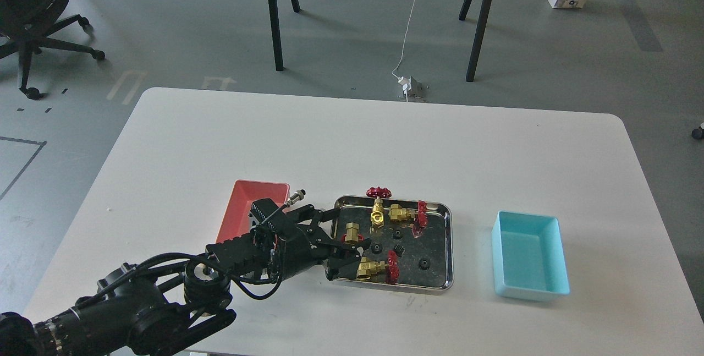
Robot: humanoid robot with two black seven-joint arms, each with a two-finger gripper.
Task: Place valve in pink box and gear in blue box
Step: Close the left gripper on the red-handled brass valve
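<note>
Left pincer: reached in from the lower left over the left end of the steel tray, fingers spread, one finger toward the tray's far-left corner and the other low by the near-left edge
Valve between the fingers: brass body stood in the gap, its red handwheel mostly hidden; contact with the fingers could not be told
Other valves: one on its side at the tray's far edge with its handwheel out over the rim, one on its side just right of it, one on its side at the near left
Gears: four small black toothed wheels lay loose on the tray floor, among the valves
Pink box: sat on the white tabletop just left of the tray, partly covered by the arm
Blue box: sat right of the tray, apart from it, nothing seen inside
Right pincer: not in view
</note>
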